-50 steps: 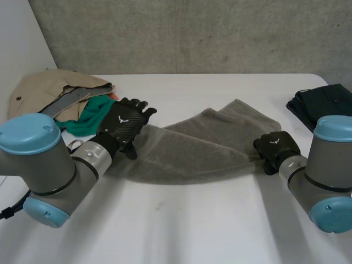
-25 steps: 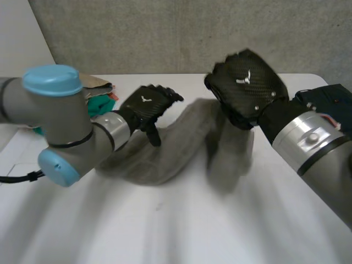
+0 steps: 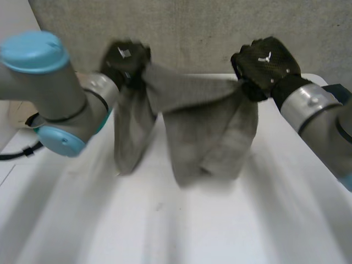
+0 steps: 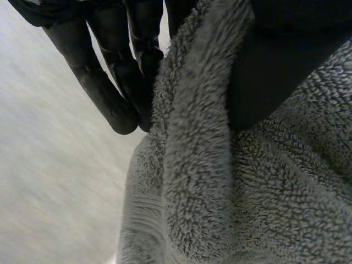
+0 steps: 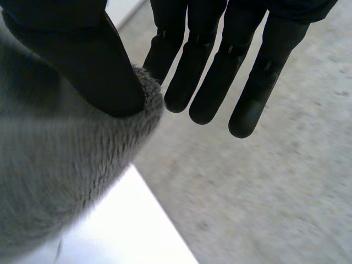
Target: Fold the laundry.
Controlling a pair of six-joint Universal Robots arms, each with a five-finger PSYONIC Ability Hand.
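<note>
Up above the worktop [image 3: 165, 234], the towel [image 3: 206, 126] hangs between both hands, pulled along its top edge and drooping in two loose folds. Left hand [image 3: 125, 58] has one top end: its wrist view shows the thumb pressing the thick pile against the fingers [image 4: 104, 82], a firm pinch. Right hand [image 3: 265, 61] has the other end, thumb clamping a corner against the nearest of its straight fingers [image 5: 212, 77]. Whether the lower folds touch the worktop, can't tell.
</note>
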